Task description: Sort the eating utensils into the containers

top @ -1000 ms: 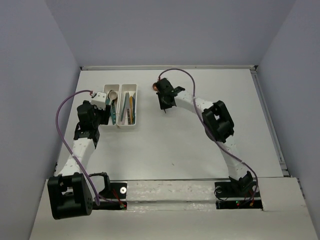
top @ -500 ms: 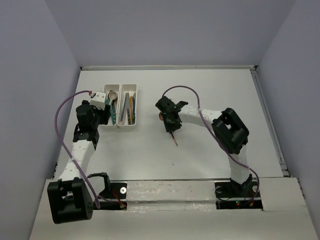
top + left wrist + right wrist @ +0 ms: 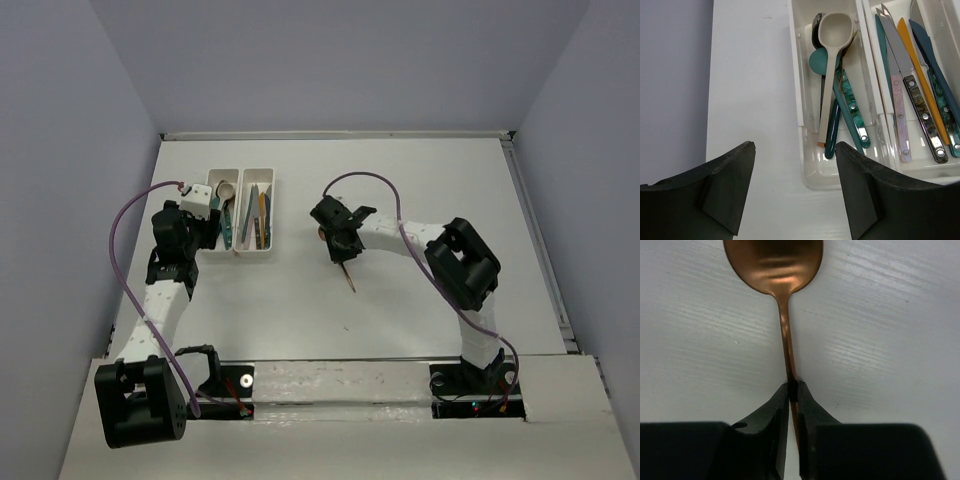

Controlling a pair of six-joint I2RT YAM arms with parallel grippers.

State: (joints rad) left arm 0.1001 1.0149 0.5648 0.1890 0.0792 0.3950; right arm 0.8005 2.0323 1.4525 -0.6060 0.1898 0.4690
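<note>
The right claw [image 3: 793,388] is clenched on the thin handle of the copper spoon [image 3: 775,265], out on the desk [image 3: 400,180], well apart from the two white trays [image 3: 255,254]. The left claw [image 3: 795,192] hangs released just before the spoon tray [image 3: 794,75]; knives [image 3: 895,50] fill the knife tray [image 3: 930,173] beside it.

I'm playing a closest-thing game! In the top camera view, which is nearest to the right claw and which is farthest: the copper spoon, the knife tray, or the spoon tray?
1. The copper spoon: pinched in the right claw.
2. The knife tray: off to its left.
3. The spoon tray: farther left, just beyond the knife tray.
</note>
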